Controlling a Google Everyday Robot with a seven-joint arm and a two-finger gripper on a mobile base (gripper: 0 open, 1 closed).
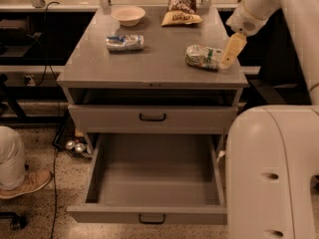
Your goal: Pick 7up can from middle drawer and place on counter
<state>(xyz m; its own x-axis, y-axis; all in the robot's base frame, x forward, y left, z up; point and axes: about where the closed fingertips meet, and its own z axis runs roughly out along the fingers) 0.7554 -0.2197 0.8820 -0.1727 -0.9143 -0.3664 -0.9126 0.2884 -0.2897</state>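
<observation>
Step in hand: the placing end of the job, as I judge it. The fetch from the drawer looks done and what is left is backing away.
7up can (202,57): lying on its side on the counter (164,66), at about 4 o'clock on that top, near the right edge and a little back from the front lip.
My gripper (231,53): at the can's 3 o'clock, right against its end, my arm coming down from 1 o'clock.
Grip: I cannot tell whether I am clamped on the can or free of it.
Middle drawer (154,180): pulled wide open below, at 6 o'clock from the can, with nothing showing on its grey floor.
Neighbours on top: a blue-and-silver can (124,42) on its side at 9 o'clock, a bowl (128,15) at 11 o'clock, a chip bag (182,4) at 12 to 1 o'clock, all well apart from my can.
Next move calls for: drawing back toward 3 o'clock and up, without brushing the can.
Watch for: a can on its side may roll, and the edges at 3 and 6 o'clock are near.
</observation>
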